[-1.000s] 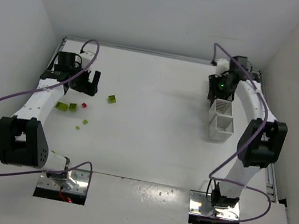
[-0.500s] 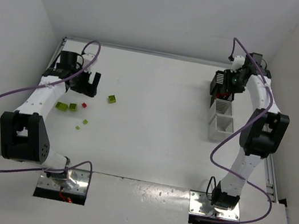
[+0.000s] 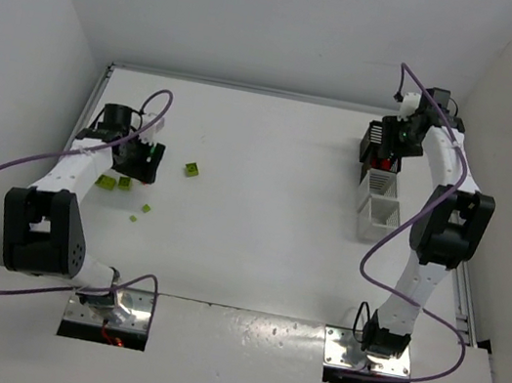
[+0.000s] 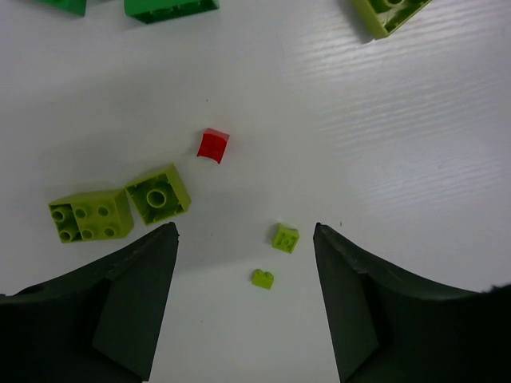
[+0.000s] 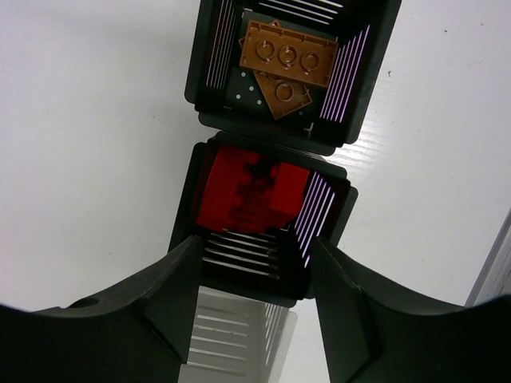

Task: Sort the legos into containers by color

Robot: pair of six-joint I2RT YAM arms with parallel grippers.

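Note:
My left gripper (image 4: 244, 231) is open and low over the table, with two tiny lime legos (image 4: 285, 237) (image 4: 262, 278) lying between its fingers. A small red lego (image 4: 213, 145) lies just ahead of it, and two bigger lime legos (image 4: 158, 193) (image 4: 89, 215) sit to the left. My right gripper (image 5: 255, 243) is open and empty above a black container (image 5: 327, 219) that holds red legos (image 5: 251, 195). The black container beyond it (image 5: 359, 72) holds orange-brown legos (image 5: 287, 56). In the top view the left gripper (image 3: 138, 159) hides the red lego.
Two white containers (image 3: 379, 185) (image 3: 383, 214) continue the row toward me at the right. A lime lego (image 3: 191, 169) lies alone right of the left gripper. Dark green legos (image 4: 172, 8) sit at the far edge of the left wrist view. The side walls are close to both arms.
My left gripper has come down and nearer over the lego cluster, and its jaws have narrowed a little. My right gripper swung back over the black containers, and its jaws have opened.

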